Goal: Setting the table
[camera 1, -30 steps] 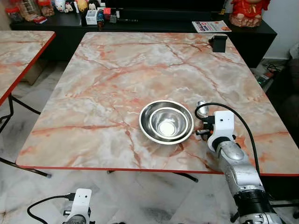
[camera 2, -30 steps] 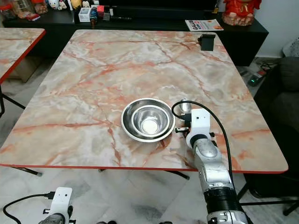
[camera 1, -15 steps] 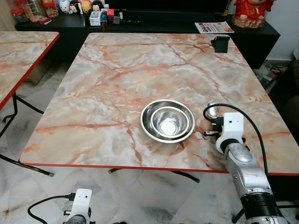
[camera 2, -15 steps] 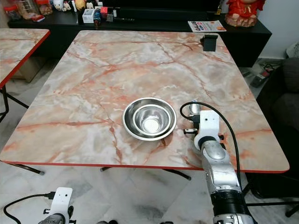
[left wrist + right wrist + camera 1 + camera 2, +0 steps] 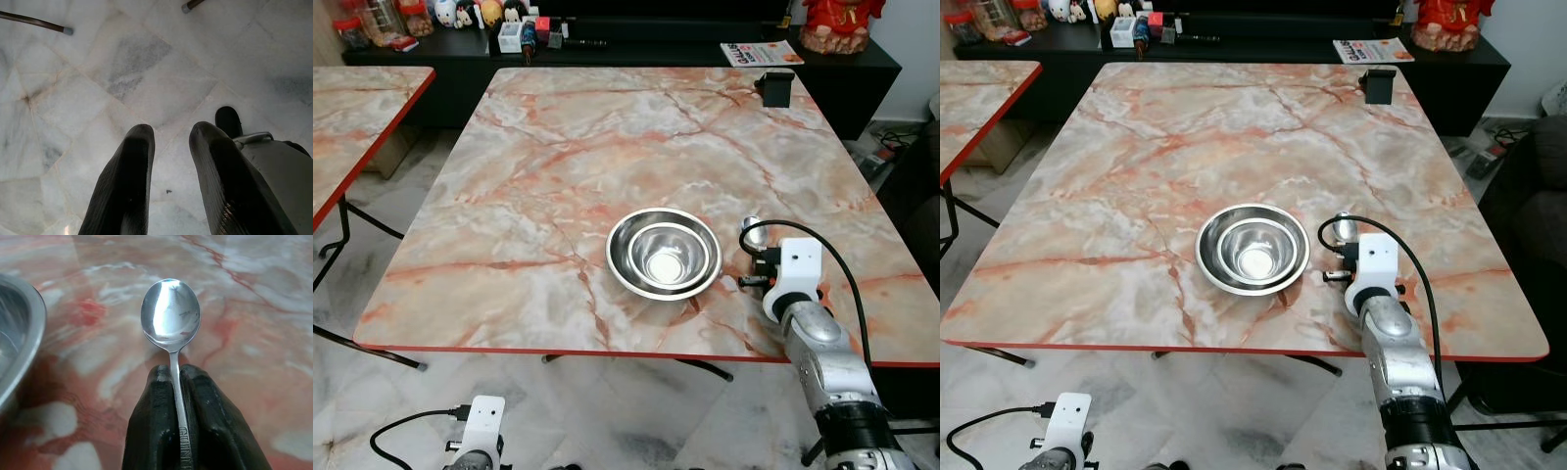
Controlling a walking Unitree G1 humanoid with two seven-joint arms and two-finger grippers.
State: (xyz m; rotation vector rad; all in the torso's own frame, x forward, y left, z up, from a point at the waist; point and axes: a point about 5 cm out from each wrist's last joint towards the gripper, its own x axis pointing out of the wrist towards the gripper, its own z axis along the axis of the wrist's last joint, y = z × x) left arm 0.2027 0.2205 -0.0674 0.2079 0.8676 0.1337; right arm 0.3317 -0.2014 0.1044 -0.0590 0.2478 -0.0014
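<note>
The right end effector [image 5: 178, 382] is clamped on the handle of a spoon [image 5: 170, 316], its two black fingers [image 5: 149, 431] pressed together around the thin stem, the spoon's shiny head sticking out ahead, hollow side up. It hangs low over the marble table [image 5: 568, 147], just to the right of the steel bowls [image 5: 664, 253], a smaller one nested inside a larger, which sit near the front edge.

The step in hand looks like laying the spoon beside the bowls. To do it well, the spoon should come down flat, roughly alongside the larger bowl's rim but not touching it, so nothing clinks or gets nudged. The head should meet the table first, or the whole length at once, before the fingers part; letting go from any height could make the light spoon bounce or skid on the smooth marble. Then the arm should draw straight back along the handle.

The left end effector [image 5: 168, 161] hangs idle over the tiled floor [image 5: 146, 73], fingers slightly apart.
</note>
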